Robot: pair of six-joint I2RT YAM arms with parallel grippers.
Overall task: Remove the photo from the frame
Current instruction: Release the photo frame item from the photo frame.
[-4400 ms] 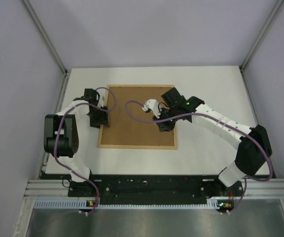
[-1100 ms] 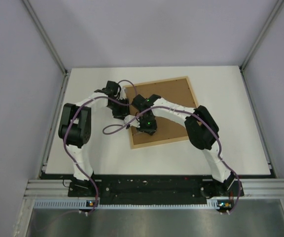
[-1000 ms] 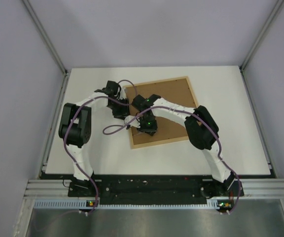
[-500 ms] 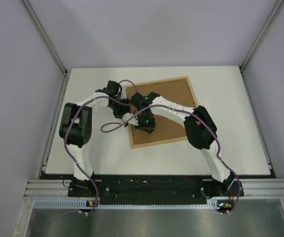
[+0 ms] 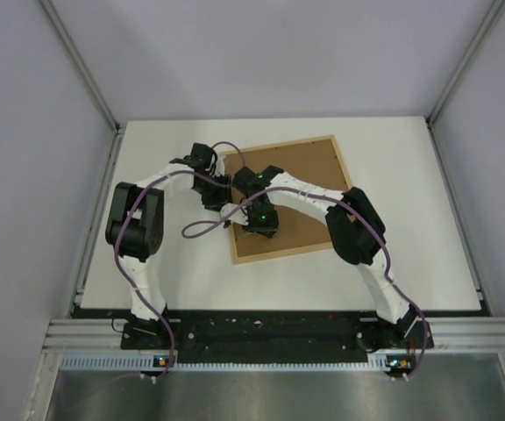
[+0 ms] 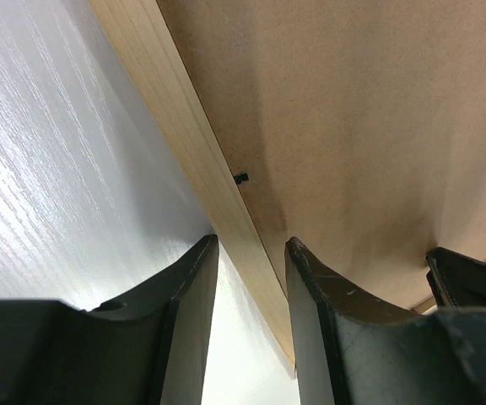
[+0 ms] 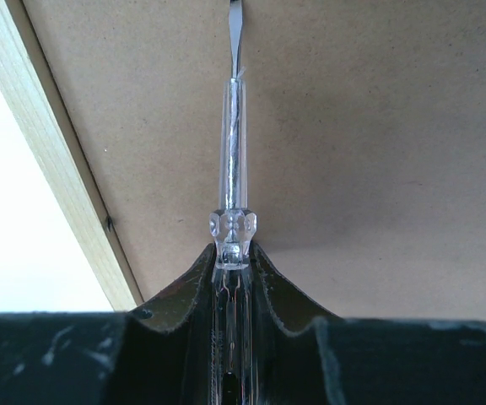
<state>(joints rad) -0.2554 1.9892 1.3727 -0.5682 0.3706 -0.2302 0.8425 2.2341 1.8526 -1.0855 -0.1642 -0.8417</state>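
While frame (image 5: pixel 309 175) lies fibreboard-up, right hand (image 7: pixel 233 253) grips clear-handled screwdriver (image 7: pixel 233 126)

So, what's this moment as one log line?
light-wood picture frame face-down | left jaws straddle its rim | right jaws grip clear-handled screwdriver over brown fibreboard back

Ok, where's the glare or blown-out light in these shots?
Left wrist view: streaky glare on the table beside the frame. Right wrist view: the table is blown out to plain white, and the clear screwdriver glints. Top external view: even light, only faint shadows.
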